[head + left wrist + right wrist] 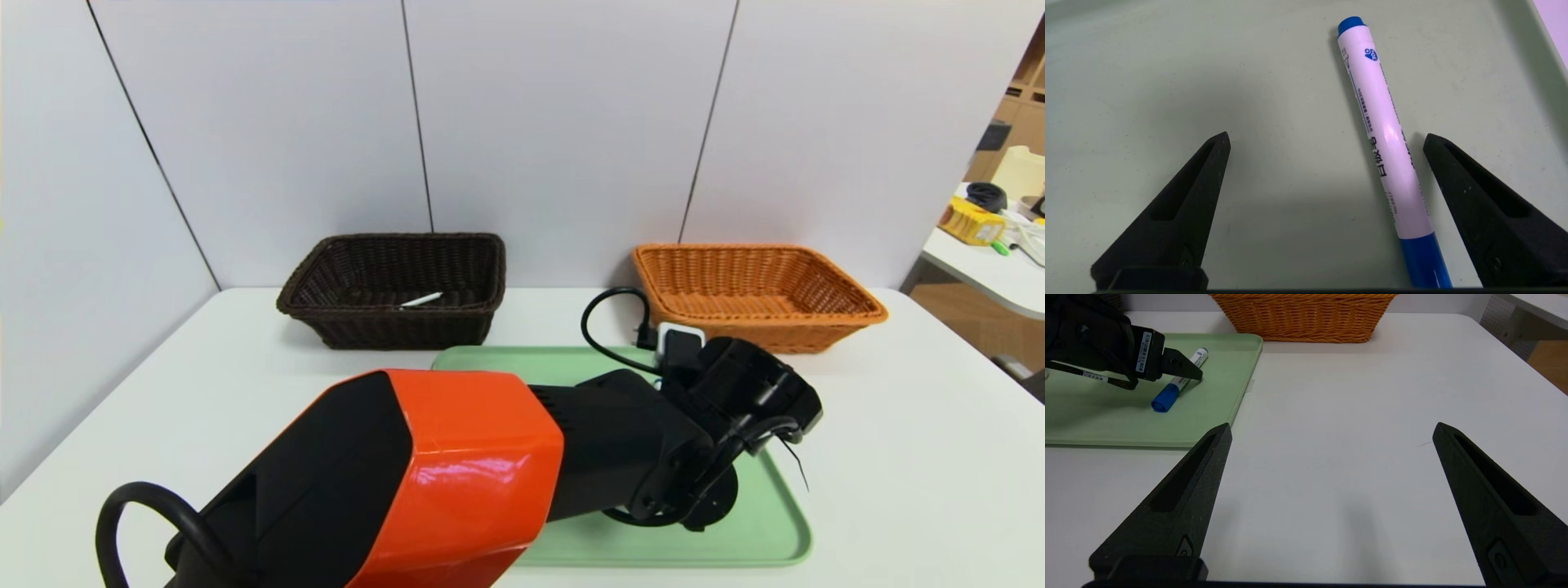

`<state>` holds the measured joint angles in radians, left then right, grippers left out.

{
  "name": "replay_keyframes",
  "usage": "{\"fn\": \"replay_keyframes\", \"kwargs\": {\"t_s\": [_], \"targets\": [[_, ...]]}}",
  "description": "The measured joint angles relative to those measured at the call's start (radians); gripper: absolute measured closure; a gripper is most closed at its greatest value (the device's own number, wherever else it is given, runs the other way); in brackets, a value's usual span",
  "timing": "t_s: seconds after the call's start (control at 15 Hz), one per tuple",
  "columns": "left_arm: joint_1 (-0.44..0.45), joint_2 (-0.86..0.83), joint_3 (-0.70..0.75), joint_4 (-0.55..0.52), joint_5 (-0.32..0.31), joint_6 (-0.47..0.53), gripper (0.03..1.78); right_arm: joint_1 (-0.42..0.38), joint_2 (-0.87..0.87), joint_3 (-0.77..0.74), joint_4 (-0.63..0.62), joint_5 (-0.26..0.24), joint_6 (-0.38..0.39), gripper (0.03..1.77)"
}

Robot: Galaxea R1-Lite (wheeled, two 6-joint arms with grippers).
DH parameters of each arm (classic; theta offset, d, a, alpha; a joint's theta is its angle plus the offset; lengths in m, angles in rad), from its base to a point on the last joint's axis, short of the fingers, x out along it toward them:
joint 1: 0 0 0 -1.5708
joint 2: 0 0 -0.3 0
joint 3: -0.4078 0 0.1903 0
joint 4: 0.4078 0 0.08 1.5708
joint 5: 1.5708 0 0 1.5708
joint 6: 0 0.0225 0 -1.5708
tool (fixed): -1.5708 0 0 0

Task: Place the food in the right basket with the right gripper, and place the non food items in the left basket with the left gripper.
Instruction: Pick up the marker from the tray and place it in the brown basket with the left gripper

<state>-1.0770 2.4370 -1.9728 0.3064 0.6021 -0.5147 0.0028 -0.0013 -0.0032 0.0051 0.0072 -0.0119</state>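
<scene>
The white marker (pixel 1384 134) with a blue cap lies flat on the green tray (pixel 1167 81). My left gripper (pixel 1327 141) hangs open just over it, with the marker between the fingers and close to one of them. The right wrist view shows the same marker (pixel 1177 381) under the left fingers (pixel 1182 367). A thin white pen (pixel 421 300) lies inside the left basket (pixel 326 322), dark brown. The right basket (pixel 849 314), orange, shows nothing inside. My right gripper (pixel 1333 430) is open over bare table to the right of the tray. The food is out of view.
My left arm (pixel 457 474) reaches across the tray (pixel 767 531) and hides most of it. A black cable loop (pixel 608 318) stands at its wrist. White panels close off the back. A second table (pixel 996 269) with clutter stands at the far right.
</scene>
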Motion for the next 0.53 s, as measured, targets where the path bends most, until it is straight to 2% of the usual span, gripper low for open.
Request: {"fn": "replay_keyframes", "kwargs": {"t_s": [0.07,0.27,0.47,0.53], "targets": [[0.000,0.000,0.000,0.000,0.000,0.000,0.33,0.000,0.000,0.000,0.000,0.000,0.000,0.10],[0.000,0.001,0.000,0.000,0.000,0.002,0.77,0.000,0.000,0.000,0.000,0.000,0.000,0.10],[0.000,0.006,0.000,0.000,0.001,0.001,1.08,0.000,0.000,0.000,0.000,0.000,0.000,0.10],[0.000,0.006,0.000,-0.001,0.002,0.001,1.52,0.000,0.000,0.000,0.000,0.000,0.000,0.10]]}}
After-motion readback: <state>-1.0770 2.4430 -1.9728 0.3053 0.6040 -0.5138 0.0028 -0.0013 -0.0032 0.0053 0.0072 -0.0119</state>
